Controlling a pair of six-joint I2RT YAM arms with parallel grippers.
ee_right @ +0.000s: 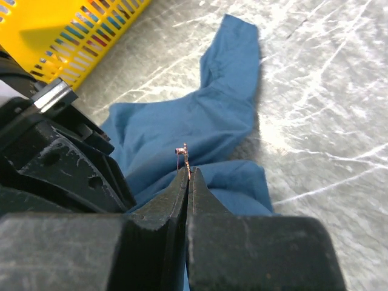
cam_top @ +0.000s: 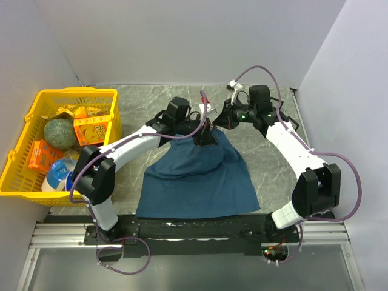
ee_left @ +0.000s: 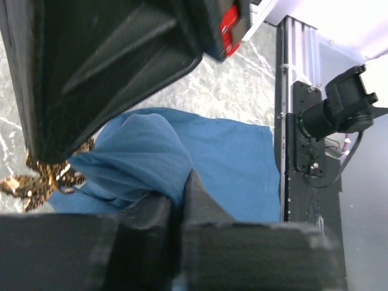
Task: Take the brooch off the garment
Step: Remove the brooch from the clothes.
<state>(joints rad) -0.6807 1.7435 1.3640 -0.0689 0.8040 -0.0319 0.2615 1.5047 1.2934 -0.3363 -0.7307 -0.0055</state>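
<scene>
The dark teal garment (cam_top: pixel 200 176) lies spread on the marble table, its top edge pulled up into a peak. My left gripper (ee_left: pixel 180 191) is shut on a fold of that cloth (ee_left: pixel 151 151); from above it shows at the peak (cam_top: pixel 206 139). The brooch (ee_left: pixel 36 179) is a glittery gold-brown piece hanging at the tips of my right gripper (ee_left: pixel 45 159). In the right wrist view my right gripper (ee_right: pixel 188 173) is shut on the brooch's thin copper-coloured pin (ee_right: pixel 185 154), just above the garment (ee_right: pixel 200 121). The two grippers are close together.
A yellow basket (cam_top: pixel 24 163) at the left holds a green ball (cam_top: pixel 59 133), orange boxes (cam_top: pixel 92 129) and a blue-and-white container (cam_top: pixel 59 176). It also shows in the right wrist view (ee_right: pixel 73 36). The black mounting rail (cam_top: pixel 182 233) runs along the near edge. Walls close in at back and sides.
</scene>
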